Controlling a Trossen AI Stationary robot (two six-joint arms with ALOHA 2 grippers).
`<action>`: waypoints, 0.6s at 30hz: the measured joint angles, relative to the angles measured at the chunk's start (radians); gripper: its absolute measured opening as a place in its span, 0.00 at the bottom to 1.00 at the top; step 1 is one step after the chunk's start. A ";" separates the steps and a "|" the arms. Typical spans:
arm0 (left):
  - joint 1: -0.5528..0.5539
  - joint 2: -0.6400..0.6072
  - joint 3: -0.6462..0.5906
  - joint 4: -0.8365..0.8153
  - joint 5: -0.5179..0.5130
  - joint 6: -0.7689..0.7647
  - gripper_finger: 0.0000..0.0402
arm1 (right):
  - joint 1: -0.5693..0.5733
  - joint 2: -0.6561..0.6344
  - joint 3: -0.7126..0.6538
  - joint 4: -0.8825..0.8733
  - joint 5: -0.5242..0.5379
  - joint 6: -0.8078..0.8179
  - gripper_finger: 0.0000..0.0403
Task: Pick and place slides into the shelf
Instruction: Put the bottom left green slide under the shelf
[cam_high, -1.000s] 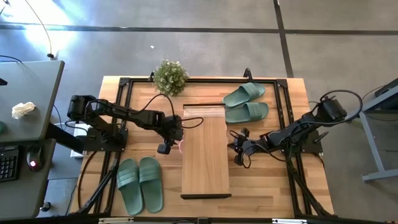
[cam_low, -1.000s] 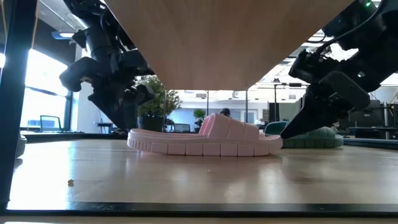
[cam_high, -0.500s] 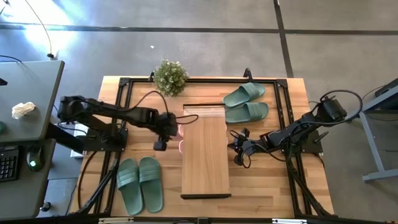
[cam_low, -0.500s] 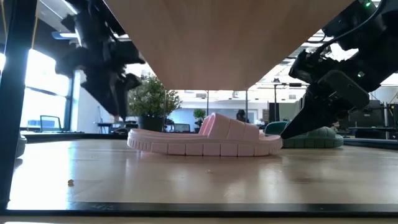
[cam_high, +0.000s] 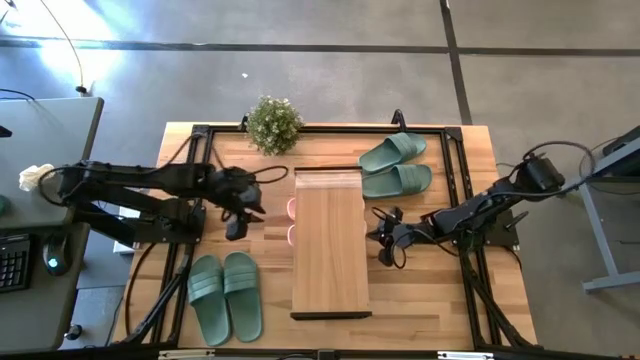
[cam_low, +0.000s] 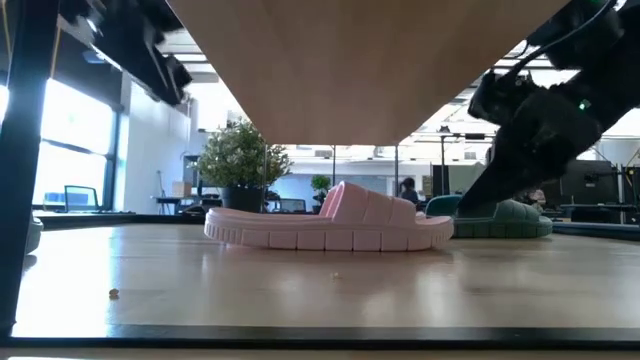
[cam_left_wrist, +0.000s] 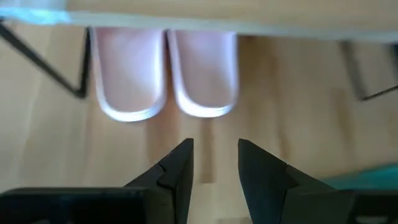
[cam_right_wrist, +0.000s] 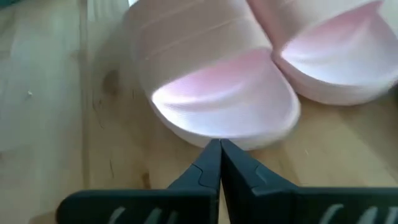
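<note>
High view showed the shelf (cam_high: 330, 245) lying lengthwise in the middle of the table (cam_high: 440, 300), with the pale pink pair of slides (cam_high: 291, 220) tucked beneath it so that only two rounded ends peeked out along its left edge. The left end effector (cam_high: 236, 226) hovered just left of those pink ends, apart from them, and in the left wrist view its fingers (cam_left_wrist: 177, 174) stood a little apart with nothing between them, pointed at the two pink ends (cam_left_wrist: 165, 81) resting side by side under the shelf's edge. The right end effector (cam_high: 385, 245) sat just beside the shelf's right edge; the right wrist view showed its fingers (cam_right_wrist: 211, 168) pressed together, empty, their tips at or almost at the rim of the nearer pink slide (cam_right_wrist: 217, 93), with the second pink slide (cam_right_wrist: 329, 56) next to it. Low view showed a pink slide (cam_low: 330, 225) flat on the table under the shelf's plank, with the right arm to its right. One sage-green pair (cam_high: 397, 165) lay on the table just off the shelf's far right corner, and the other green pair (cam_high: 225, 295) lay at the near left, well clear of both arms. A small potted plant (cam_high: 273, 123) stood at the table's far edge.
</note>
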 joint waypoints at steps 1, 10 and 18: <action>-0.014 -0.021 0.000 -0.004 0.011 -0.013 0.28 | 0.001 -0.026 0.000 -0.032 0.001 0.020 0.00; -0.300 -0.135 0.000 0.037 -0.058 -0.204 0.28 | 0.002 -0.284 0.000 -0.227 -0.040 0.104 0.00; -0.602 -0.081 0.001 0.285 -0.232 -0.317 0.28 | 0.002 -0.449 0.000 -0.248 -0.067 0.120 0.00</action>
